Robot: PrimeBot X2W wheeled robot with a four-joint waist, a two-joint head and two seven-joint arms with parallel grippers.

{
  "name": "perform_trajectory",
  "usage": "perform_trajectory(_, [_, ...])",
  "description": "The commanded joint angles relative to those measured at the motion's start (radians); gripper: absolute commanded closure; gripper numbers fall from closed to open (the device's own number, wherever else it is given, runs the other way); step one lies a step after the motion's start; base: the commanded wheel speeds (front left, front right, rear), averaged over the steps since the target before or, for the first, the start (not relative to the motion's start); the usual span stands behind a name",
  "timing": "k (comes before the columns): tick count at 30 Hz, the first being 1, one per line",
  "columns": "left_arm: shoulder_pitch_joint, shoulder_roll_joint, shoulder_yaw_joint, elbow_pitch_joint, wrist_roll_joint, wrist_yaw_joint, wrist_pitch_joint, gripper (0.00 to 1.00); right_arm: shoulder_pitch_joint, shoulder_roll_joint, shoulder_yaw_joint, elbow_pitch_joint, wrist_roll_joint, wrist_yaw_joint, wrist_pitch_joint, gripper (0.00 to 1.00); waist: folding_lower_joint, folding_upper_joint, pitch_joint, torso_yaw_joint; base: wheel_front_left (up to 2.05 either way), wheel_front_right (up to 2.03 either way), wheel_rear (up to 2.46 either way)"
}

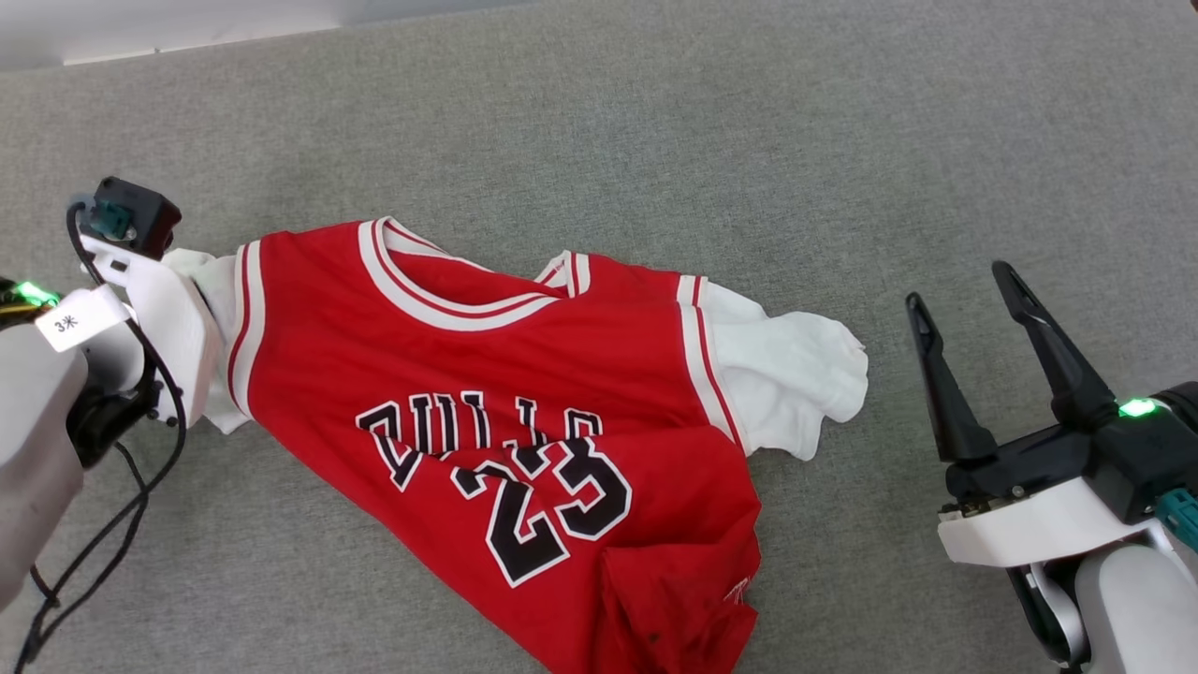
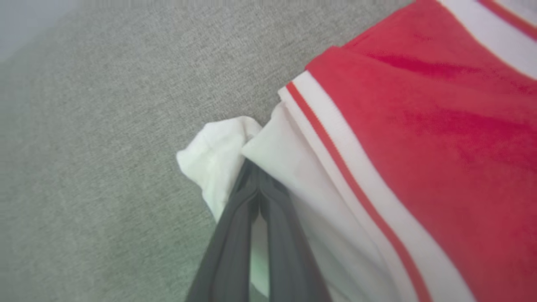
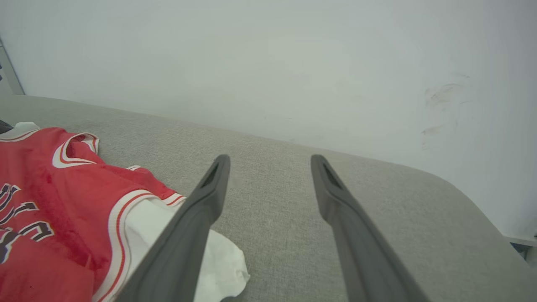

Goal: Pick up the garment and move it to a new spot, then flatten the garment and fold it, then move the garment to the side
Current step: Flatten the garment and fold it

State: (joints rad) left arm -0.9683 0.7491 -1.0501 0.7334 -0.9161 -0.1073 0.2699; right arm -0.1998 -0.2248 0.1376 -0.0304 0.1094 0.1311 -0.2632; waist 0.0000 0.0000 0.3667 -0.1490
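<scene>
Flattening is judged under way: the garment (image 1: 524, 374) is seen rumpled mid-worktop (image 1: 655, 122), its left-edge sleeve (image 2: 218, 155) clamped in the left jaws, while the right jaws, held apart, are next needed on the opposite sleeve (image 1: 796, 374)

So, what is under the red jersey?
The jersey lies on a grey cloth surface, visible all around it. Anything directly beneath the jersey is covered and cannot be seen.

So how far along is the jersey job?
Done: nothing visibly; the jersey lies rumpled and unfolded. In hand: left gripper shut on a white sleeve; right gripper open, off the cloth. Left: flattening, folding, moving it aside.
</scene>
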Motion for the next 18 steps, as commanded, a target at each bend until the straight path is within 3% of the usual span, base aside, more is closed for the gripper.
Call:
perform_trajectory(1, [-0.005,-0.001,-0.008,0.008,0.011,-0.003,-0.007,0.54,0.005,0.003,-0.006,0.001,-0.007,-0.001,-0.002,0.00,0.0000,0.0000,-0.005,0.005,0.00,0.00,0.00])
perform_trajectory(2, [-0.021,0.006,-0.004,0.010,0.017,-0.005,-0.019,0.00,0.009,0.004,-0.009,0.002,-0.006,-0.001,-0.002,0.00,0.0000,0.0000,-0.009,0.008,0.00,0.00,0.00])
perform_trajectory(10, [-0.152,0.067,0.034,-0.037,0.010,-0.014,-0.008,0.00,0.021,0.008,-0.023,-0.014,-0.012,-0.001,-0.002,0.00,0.0000,0.0000,-0.015,0.036,0.00,0.00,0.00])
perform_trajectory(18, [-0.190,0.115,0.033,-0.067,-0.085,-0.021,0.197,0.00,-0.007,-0.003,-0.011,-0.038,-0.022,-0.001,-0.002,0.00,0.0000,0.0000,0.022,0.018,0.00,0.00,0.00])
